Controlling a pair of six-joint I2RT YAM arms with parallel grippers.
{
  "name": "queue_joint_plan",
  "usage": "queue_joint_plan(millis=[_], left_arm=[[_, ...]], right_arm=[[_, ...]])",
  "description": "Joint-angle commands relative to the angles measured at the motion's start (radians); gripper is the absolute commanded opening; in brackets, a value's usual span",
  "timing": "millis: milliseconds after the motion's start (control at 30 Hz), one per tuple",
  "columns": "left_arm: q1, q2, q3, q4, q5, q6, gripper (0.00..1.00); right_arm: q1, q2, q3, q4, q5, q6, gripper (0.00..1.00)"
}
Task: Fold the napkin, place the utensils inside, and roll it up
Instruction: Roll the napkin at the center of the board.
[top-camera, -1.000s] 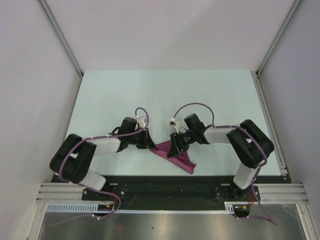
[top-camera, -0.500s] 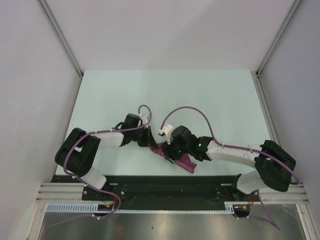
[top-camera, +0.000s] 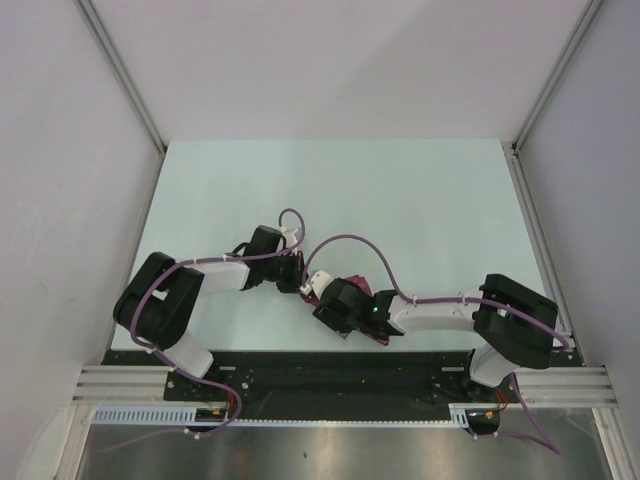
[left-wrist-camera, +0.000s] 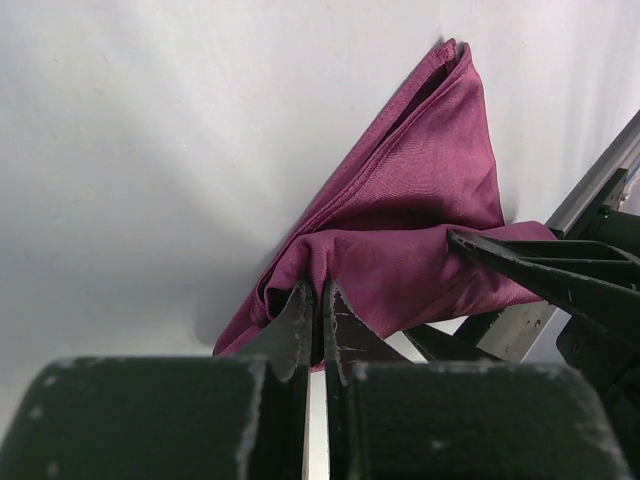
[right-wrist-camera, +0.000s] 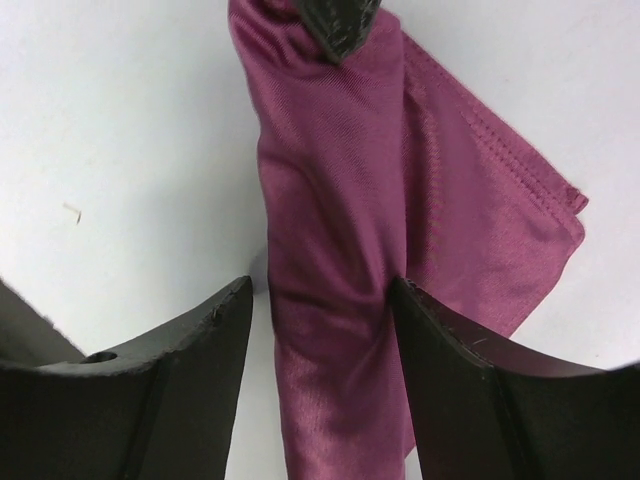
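The maroon napkin (left-wrist-camera: 420, 180) lies bunched and partly rolled on the table near the front edge. My left gripper (left-wrist-camera: 320, 295) is shut on a raised fold at its near end. My right gripper (right-wrist-camera: 325, 290) is open, one finger on each side of the napkin's (right-wrist-camera: 330, 200) rolled length, and low over it. The tip of a left finger (right-wrist-camera: 340, 25) shows at the roll's far end. In the top view the left gripper (top-camera: 298, 280) and right gripper (top-camera: 325, 305) meet over the cloth. The utensils are hidden.
The pale table (top-camera: 400, 200) extends far behind the arms, with white walls on both sides. A black base rail (top-camera: 330, 365) runs just in front of the napkin. A tiny scrap (right-wrist-camera: 72, 211) lies on the table left of the roll.
My right arm has stretched out to the left and come down over the napkin, its open jaws now astride the roll. The left gripper has kept its hold and shifted slightly.
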Motion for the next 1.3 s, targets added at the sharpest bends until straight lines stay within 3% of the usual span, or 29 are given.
queue_joint_plan(millis=[0,167,267,367,500,600,900,1267], left_arm=[[-0.011,0.016,0.016,-0.034,-0.002,0.028,0.0],[-0.009,0.008,0.027,-0.034,0.004,0.029,0.0],[-0.009,-0.001,0.032,-0.025,0.002,0.023,0.04],[0.003,-0.025,0.047,-0.021,-0.011,0.016,0.18],[0.038,-0.076,0.064,-0.019,-0.043,0.002,0.53],[0.083,-0.137,0.058,-0.024,-0.082,-0.003,0.62],[0.164,-0.355,-0.094,0.057,-0.128,0.019,0.66],[0.161,-0.472,-0.266,0.183,-0.034,0.005,0.65]], right_arm=[[-0.017,0.058,0.022,-0.017,0.048,0.015,0.62],[-0.074,0.098,0.024,-0.031,-0.064,0.032,0.58],[-0.098,0.115,0.025,-0.045,-0.168,0.032,0.49],[-0.114,0.121,0.027,-0.053,-0.305,0.029,0.42],[-0.16,0.124,0.025,-0.048,-0.516,0.035,0.31],[-0.203,0.132,0.03,-0.036,-0.673,0.055,0.27],[-0.301,0.175,0.066,-0.004,-1.03,0.085,0.23],[-0.446,0.288,0.051,0.115,-1.233,0.124,0.21]])
